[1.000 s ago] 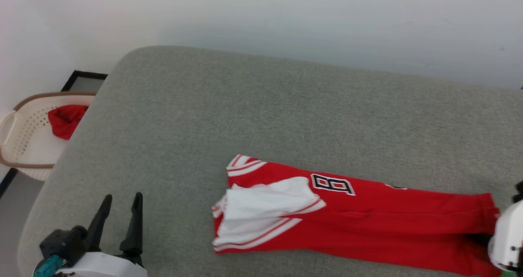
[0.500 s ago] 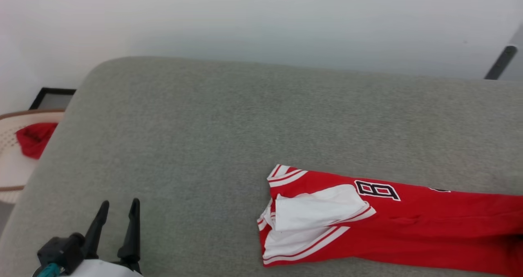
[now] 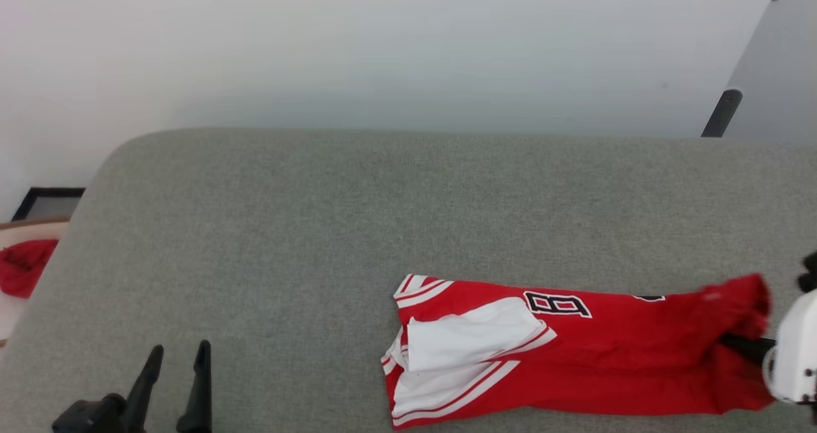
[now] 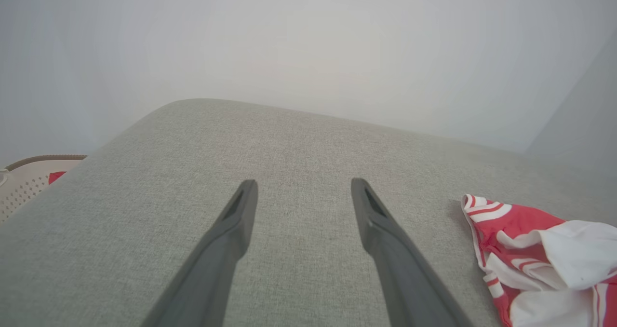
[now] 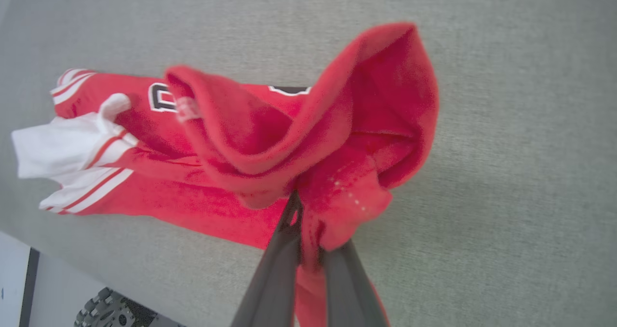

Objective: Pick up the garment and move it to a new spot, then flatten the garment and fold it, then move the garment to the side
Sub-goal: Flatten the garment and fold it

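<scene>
Red jersey (image 3: pixel 574 363), clamped at one end by right hand (image 5: pixel 308 235), is being folded over toward its other end; left hand (image 4: pixel 303 182) spread apart, empty.

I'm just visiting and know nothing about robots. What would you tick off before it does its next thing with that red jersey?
1. Right gripper shut on the jersey: ok, red cloth at one end is pinched between its fingers.
2. Left gripper open and holding nothing: ok, it is apart from the jersey.
3. Jersey lying flat: not ok, the held end is bunched and lifted, and a white panel is turned over at the other end.
4. Jersey wholly on the grey cushion: ok, it does not hang over the edge.
5. How many layers are pinched: cannot tell.
</scene>
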Controlling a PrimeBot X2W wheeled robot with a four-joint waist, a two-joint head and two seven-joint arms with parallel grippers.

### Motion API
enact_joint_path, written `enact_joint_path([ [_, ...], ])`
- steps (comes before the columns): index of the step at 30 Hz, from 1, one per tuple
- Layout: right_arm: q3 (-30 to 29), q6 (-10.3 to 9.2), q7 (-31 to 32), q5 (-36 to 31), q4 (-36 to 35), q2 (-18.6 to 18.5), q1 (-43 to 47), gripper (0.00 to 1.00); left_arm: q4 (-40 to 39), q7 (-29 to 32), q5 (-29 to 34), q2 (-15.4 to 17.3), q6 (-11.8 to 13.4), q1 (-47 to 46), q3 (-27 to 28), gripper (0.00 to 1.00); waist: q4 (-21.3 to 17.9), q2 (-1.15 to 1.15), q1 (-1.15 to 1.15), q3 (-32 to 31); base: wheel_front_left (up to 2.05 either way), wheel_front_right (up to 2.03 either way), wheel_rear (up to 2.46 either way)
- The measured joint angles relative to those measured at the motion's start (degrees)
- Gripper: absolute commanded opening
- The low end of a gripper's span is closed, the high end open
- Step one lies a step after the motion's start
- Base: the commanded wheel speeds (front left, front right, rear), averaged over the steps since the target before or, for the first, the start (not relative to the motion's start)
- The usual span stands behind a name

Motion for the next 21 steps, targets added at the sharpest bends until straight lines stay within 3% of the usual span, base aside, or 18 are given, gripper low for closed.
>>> enact_joint_path([
  [5, 2.54, 0.0, 1.55, 1.03, -9.18, 3.01, 0.88, 0.0, -0.13, 0.1, -0.16, -0.15, -0.08, 0.23, -0.89, 1.0, 0.25, 0.0, 0.0, -1.06, 0.0, 0.0, 0.0],
  [9, 5.31, 0.0, 2.38, -0.34, -12.21, 6.76, -0.12, 0.0, -0.12, 0.52, -0.6, -0.26, -0.22, -0.19, -1.93, 1.0, 1.66, 0.0, 0.0, -1.3, 0.0, 0.0, 0.0],
  [21, 12.62, 0.0, -0.57, -4.22, -6.28, 17.61, -7.69, 0.0, 1.02, 1.32, -1.52, -0.87, -0.48, -2.72, -5.41, 1.0, 8.01, 0.0, 0.0, -1.53, 0.0, 0.0, 0.0],
])
